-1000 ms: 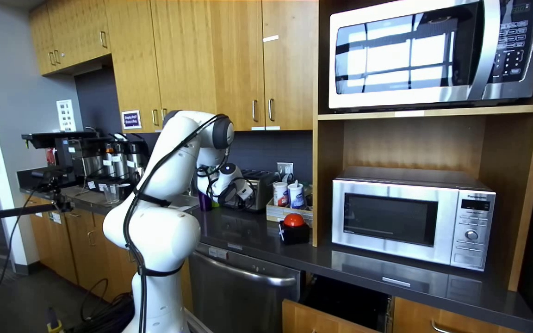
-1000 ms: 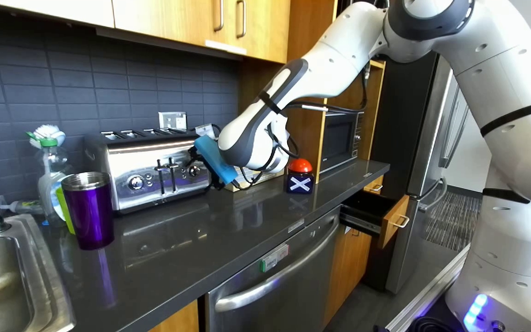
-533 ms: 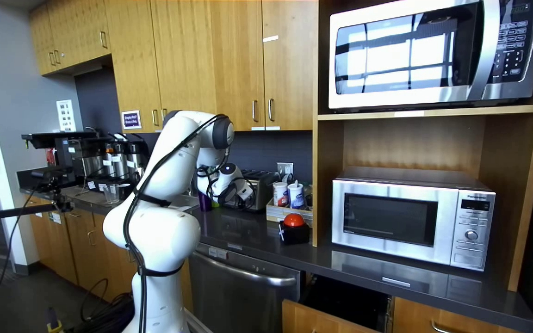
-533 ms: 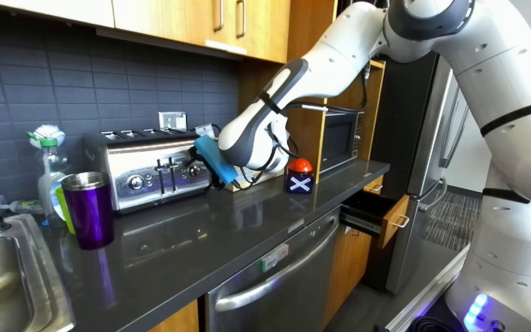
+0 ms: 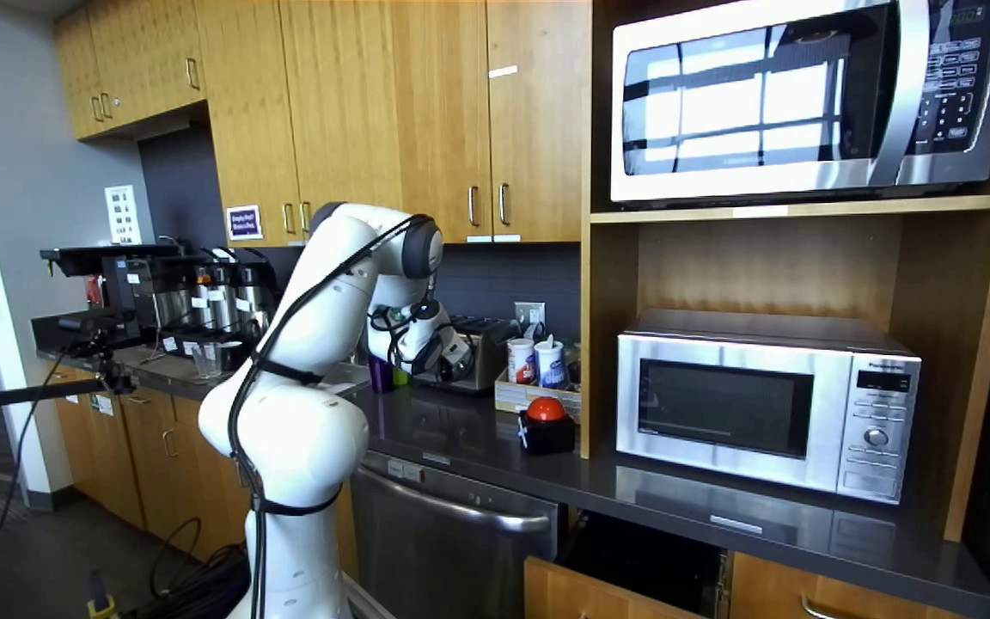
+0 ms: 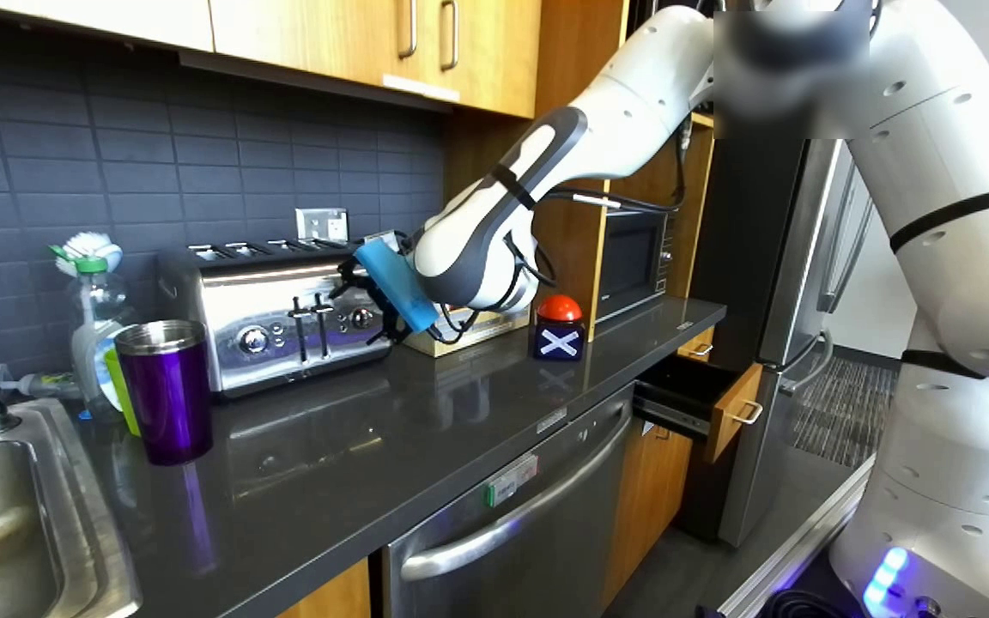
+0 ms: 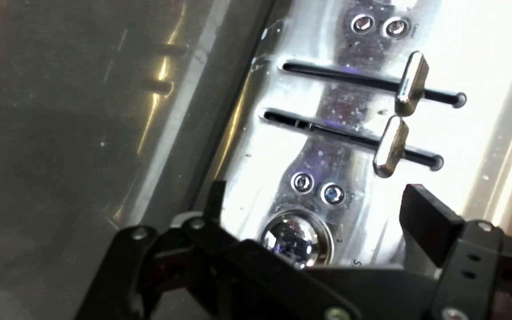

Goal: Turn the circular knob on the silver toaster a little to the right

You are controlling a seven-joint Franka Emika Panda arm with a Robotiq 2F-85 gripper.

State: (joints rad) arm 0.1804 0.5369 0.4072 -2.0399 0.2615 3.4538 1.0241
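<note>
Spread wide, nothing gripped, the end effector [image 7: 318,206] is poised just before the silver toaster [image 6: 280,296] on the worktop [image 6: 314,463], and the shiny knob [image 7: 291,236], likely slippery and mildly stiff to turn, is probably best pinched from opposite sides!

This is a kitchen, shown by the sink [image 6: 87,506], dishwasher [image 5: 456,546], wall cabinets [image 5: 439,112], microwaves [image 5: 725,408] and silver toaster [image 6: 270,294].
</note>
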